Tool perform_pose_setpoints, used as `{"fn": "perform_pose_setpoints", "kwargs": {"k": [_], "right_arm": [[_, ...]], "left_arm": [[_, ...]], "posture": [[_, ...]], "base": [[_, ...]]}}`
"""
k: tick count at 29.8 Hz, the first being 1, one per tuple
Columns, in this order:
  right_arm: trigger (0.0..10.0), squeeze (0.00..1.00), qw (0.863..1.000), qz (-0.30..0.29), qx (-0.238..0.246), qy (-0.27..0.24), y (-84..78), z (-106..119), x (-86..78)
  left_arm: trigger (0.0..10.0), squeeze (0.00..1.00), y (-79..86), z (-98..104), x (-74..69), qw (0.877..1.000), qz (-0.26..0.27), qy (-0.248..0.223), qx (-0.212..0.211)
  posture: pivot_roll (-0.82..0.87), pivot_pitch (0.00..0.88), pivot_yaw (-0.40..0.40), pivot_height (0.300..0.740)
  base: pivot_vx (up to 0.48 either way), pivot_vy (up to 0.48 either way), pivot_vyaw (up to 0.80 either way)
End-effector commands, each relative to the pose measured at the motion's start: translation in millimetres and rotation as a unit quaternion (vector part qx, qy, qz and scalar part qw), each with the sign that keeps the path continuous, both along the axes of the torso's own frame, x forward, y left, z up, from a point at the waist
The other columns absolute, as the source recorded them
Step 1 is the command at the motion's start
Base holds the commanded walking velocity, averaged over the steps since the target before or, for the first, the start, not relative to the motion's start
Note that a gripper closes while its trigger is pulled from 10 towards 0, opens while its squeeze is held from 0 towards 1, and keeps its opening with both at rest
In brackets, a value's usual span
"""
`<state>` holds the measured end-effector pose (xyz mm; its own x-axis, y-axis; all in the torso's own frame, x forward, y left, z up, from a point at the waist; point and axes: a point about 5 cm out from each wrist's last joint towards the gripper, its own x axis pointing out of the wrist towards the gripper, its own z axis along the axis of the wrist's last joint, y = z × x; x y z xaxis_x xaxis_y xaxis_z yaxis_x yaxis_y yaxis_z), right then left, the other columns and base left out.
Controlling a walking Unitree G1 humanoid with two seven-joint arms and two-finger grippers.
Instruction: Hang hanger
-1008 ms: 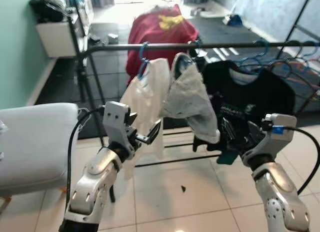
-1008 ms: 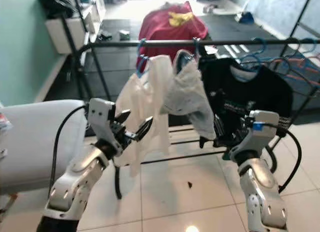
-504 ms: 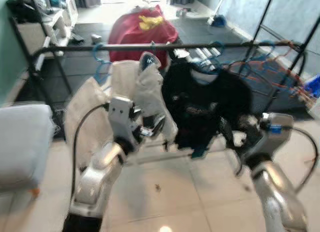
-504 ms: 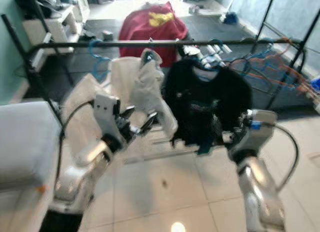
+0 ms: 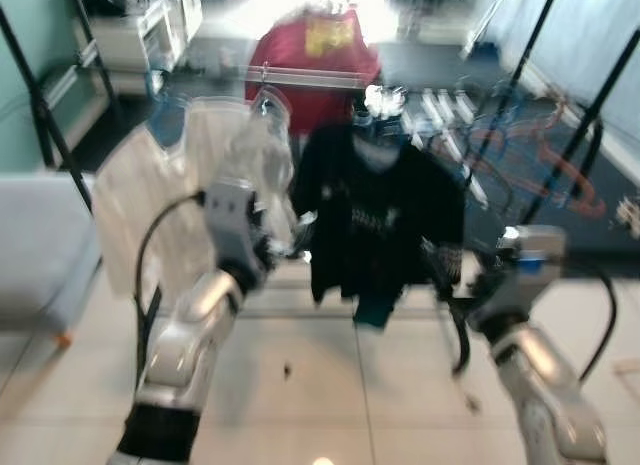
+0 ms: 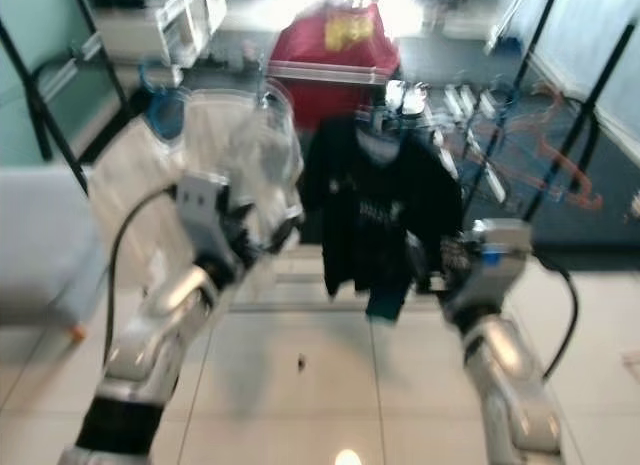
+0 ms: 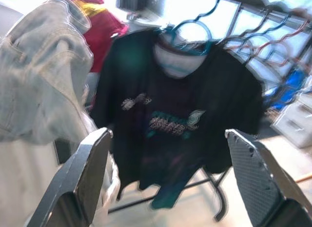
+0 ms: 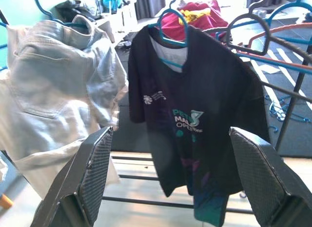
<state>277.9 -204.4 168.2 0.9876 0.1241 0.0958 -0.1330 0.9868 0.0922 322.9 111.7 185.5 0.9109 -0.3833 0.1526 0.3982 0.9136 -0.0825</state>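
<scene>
Both silver arms are raised in front of a clothes rail (image 5: 300,77), elbows bent and forearms angled up and forward, in head views blurred by motion. The left gripper (image 7: 165,183) sits in front of the pale garments, its two black fingers (image 7: 90,173) spread wide with nothing between them. The right gripper (image 8: 168,180) is lifted before the lower right edge of a black T-shirt (image 8: 200,114), its fingers (image 8: 95,171) likewise spread wide and holding nothing.

The black T-shirt hangs on a teal hanger (image 8: 171,23) whose hook is over the rail, near the middle of the rack. To the robot's left of it, touching its sleeve, hang light jeans (image 8: 58,75), and beyond them a white shirt (image 5: 135,200). To the right, several bare hangers (image 8: 273,27) in blue and orange hang along the rail.

Behind the rack a red garment (image 6: 335,55) with a yellow print lies draped over something on dark floor mats. A pale cushioned seat (image 5: 40,250) stands at the robot's left beside a green wall, and the floor under the arms is light tile (image 5: 330,385). A black cable runs along each forearm.
</scene>
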Motion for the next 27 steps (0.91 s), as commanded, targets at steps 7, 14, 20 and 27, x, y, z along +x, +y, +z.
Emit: {"fn": "perform_pose_setpoints", "kwargs": {"k": [7, 14, 20, 27], "right_arm": [[10.0, 0.00, 0.999, -0.015, -0.042, 0.020, -28.9, -8, -1.0], [10.0, 0.00, 0.994, -0.034, -0.099, 0.021, -64.5, -1, 4.1], [10.0, 0.00, 0.995, -0.013, -0.094, 0.019, -45.3, -5, 6.3], [10.0, 0.00, 0.996, 0.006, -0.089, 0.019, -32.7, -11, 5.9]], "left_arm": [[10.0, 0.00, 46.1, -25, 18.7, 0.994, 0.068, 0.023, 0.081], [10.0, 0.00, 87.4, -44, 15.8, 0.984, 0.131, 0.047, 0.114], [10.0, 0.00, 80.7, -25, 17.0, 0.986, 0.138, 0.004, 0.093], [10.0, 0.00, 68.7, 0, 25.0, 0.989, 0.118, -0.054, 0.068]], "posture": [[-0.11, 0.083, -0.043, 0.740], [-0.10, 0.081, -0.052, 0.740], [-0.10, 0.093, -0.053, 0.740], [-0.11, 0.096, -0.048, 0.740]], "base": [[0.000, -0.100, 0.00], [0.000, 0.000, 0.00], [0.000, 0.000, 0.00], [0.361, 0.000, 0.00]]}}
